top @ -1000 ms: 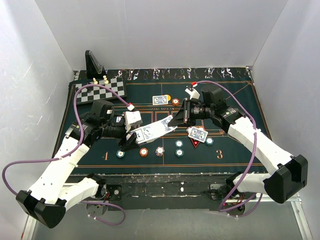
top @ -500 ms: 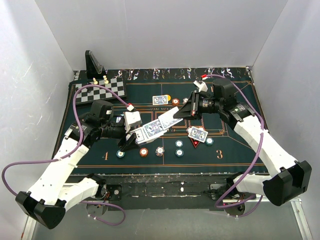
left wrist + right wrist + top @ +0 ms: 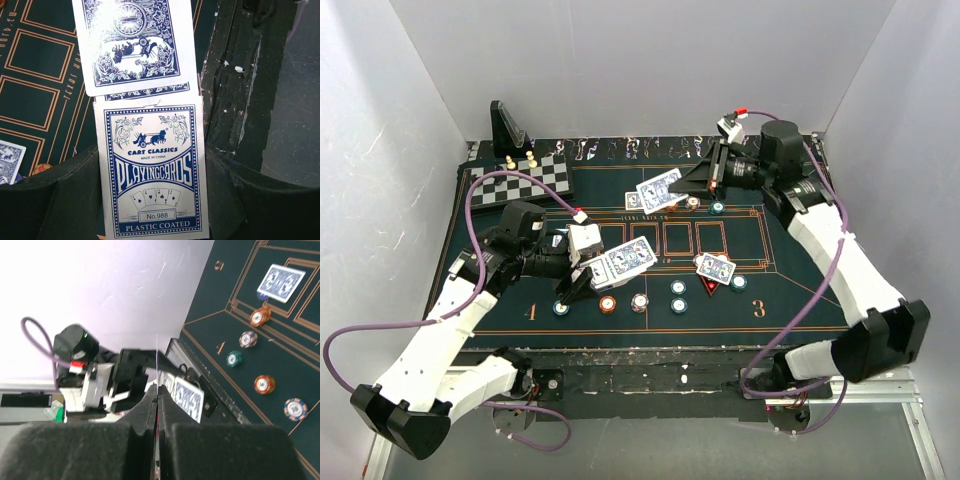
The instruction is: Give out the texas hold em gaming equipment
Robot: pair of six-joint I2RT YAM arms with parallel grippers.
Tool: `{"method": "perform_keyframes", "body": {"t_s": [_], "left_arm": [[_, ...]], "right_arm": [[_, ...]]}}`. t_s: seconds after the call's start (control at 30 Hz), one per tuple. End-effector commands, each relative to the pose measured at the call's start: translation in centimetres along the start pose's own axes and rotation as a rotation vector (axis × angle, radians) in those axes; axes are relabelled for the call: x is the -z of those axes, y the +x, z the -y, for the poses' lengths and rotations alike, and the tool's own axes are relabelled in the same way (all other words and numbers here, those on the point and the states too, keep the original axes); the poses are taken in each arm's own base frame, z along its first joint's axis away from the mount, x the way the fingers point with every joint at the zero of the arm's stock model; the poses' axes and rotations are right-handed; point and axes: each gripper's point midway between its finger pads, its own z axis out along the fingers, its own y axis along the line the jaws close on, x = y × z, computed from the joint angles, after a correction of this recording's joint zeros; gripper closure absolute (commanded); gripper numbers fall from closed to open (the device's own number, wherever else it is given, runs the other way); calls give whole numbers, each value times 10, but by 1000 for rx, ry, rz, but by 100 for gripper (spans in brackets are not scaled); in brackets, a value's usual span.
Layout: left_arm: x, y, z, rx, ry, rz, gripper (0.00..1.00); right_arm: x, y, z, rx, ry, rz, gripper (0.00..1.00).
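Note:
My left gripper (image 3: 592, 272) is shut on a blue-and-white playing card box (image 3: 152, 170), and the cards (image 3: 132, 45) stick out of its top. The box hangs over the mat's near-left part (image 3: 623, 262). My right gripper (image 3: 698, 182) is shut on a single card (image 3: 660, 190), held above the far middle of the mat; the right wrist view shows that card edge-on (image 3: 157, 357). Another card (image 3: 715, 267) lies face down near the red triangle marker (image 3: 708, 284). Several poker chips lie along the near side, among them an orange one (image 3: 608, 303) and a teal one (image 3: 561, 308).
A chessboard with pawns (image 3: 520, 182) and a black angled stand (image 3: 508, 128) sit at the far left. Three chips (image 3: 717, 208) lie under the right gripper, and a card (image 3: 633, 201) lies partly under the held one. White walls close in three sides.
The right gripper has pulled one card off the deck and carried it from mid-mat to the far side, closing fully on it. The left arm and box stayed put.

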Motion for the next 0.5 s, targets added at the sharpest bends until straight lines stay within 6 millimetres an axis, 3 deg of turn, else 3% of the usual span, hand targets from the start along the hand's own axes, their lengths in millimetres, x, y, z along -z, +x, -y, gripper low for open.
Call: {"method": "perform_keyframes", "body": {"t_s": [0.0,0.2,0.33,0.37,0.47], "left_arm": [[7,-11,5,-30,2,45,95],[10,-10,9,-22,8,41,95],[12,-9,12,-17,8,43,95],[12,-9,13,-15,9,42,95],[13,-10,14,-10,10,46,95]], "right_arm": [[-28,-35,30,27,30,24,99],[-105,-59,105,2,104,-51,99],[-166,-56,142,-27,112,-123,99],[-180,-59,142,-18,91,-126,99],[-228,-44,168,-56,87,-187,99]]}}
